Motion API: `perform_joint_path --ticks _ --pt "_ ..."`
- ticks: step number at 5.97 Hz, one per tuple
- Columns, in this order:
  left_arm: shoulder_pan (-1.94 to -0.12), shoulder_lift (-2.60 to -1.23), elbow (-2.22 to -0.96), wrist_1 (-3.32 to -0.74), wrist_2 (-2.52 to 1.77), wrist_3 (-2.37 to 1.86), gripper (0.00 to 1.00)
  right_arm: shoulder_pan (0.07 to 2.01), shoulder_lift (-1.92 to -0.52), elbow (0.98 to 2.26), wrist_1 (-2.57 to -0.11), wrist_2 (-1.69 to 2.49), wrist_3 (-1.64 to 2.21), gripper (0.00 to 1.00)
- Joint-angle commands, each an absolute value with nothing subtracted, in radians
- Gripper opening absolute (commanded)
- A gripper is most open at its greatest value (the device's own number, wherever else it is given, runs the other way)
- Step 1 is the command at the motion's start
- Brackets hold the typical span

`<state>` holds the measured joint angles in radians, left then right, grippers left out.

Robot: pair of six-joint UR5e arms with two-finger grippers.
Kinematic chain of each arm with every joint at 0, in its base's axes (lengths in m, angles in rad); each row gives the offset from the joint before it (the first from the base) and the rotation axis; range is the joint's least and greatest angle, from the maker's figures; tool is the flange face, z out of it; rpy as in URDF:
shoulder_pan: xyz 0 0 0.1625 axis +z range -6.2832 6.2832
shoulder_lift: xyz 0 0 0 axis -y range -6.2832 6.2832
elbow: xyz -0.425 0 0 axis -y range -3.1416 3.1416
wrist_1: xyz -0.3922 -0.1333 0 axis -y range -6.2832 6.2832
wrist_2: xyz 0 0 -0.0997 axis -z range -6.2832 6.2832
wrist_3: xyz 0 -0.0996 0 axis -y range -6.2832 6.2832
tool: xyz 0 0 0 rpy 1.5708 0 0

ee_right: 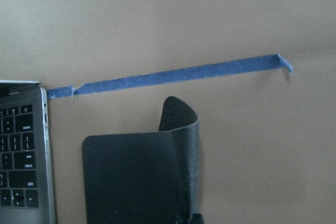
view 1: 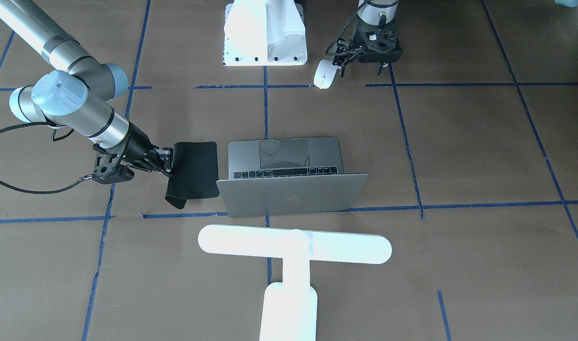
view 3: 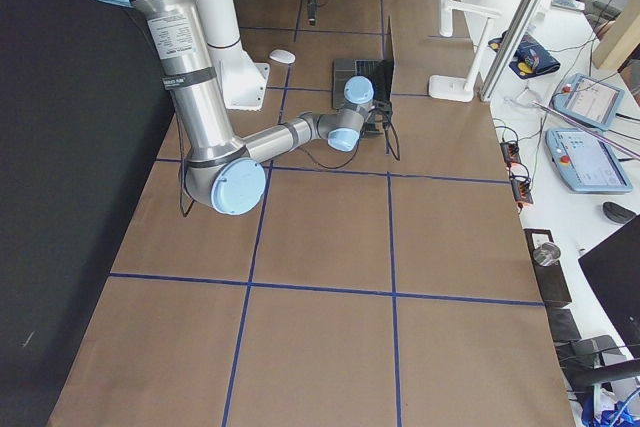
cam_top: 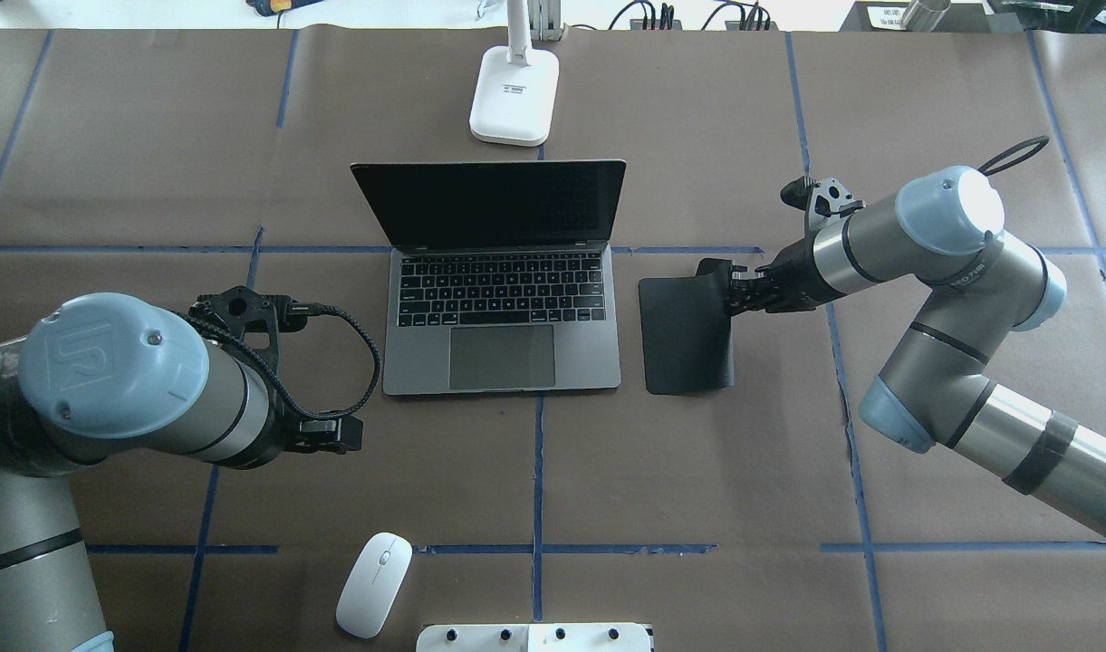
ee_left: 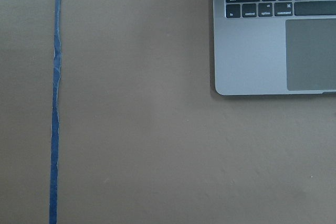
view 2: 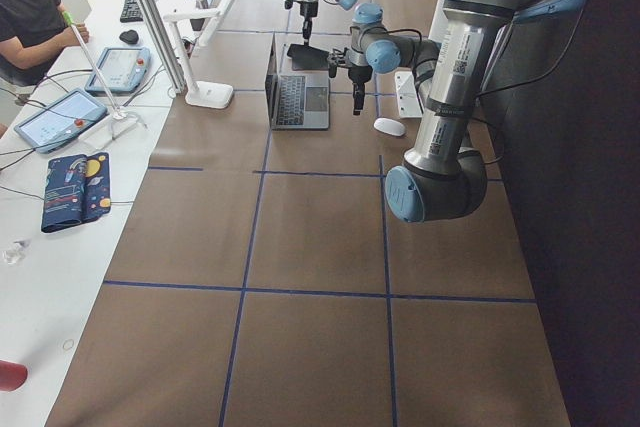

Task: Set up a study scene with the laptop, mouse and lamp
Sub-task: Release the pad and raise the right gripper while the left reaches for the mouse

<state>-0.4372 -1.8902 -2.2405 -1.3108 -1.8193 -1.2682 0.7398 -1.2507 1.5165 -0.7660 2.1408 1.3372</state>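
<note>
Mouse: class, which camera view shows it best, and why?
Overhead exterior: the mouse lies whole and unobstructed, its centre line visible. Front-facing shows it overexposed; both side views show it tiny; the wrist views miss it.

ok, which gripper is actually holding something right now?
The right gripper: it pinches the lifted edge of the black mat beside the laptop. The left gripper hangs open and empty near the mouse.

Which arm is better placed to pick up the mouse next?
Left. The left gripper hangs empty, jaws open, near the mouse; the right gripper is beyond the laptop, clamped on the curled edge of the black mat.
</note>
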Motion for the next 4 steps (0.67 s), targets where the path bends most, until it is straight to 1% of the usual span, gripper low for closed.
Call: perform_joint_path --ticks 1,3,4 --pt "-0.437 -1.89 -2.24 -1.31 -1.819 -1.269 1.0 0.736 -1.244 1.519 -0.767 2.155 1.39 0.99" --pt "-0.437 -1.884 -2.234 -1.312 -1.818 -1.267 1.0 0.756 -1.244 1.528 -0.772 2.174 1.39 1.0" --pt "-0.42 -1.876 -2.233 -1.319 -1.818 -1.266 1.0 0.805 -1.25 1.538 -0.781 2.199 1.387 1.0"
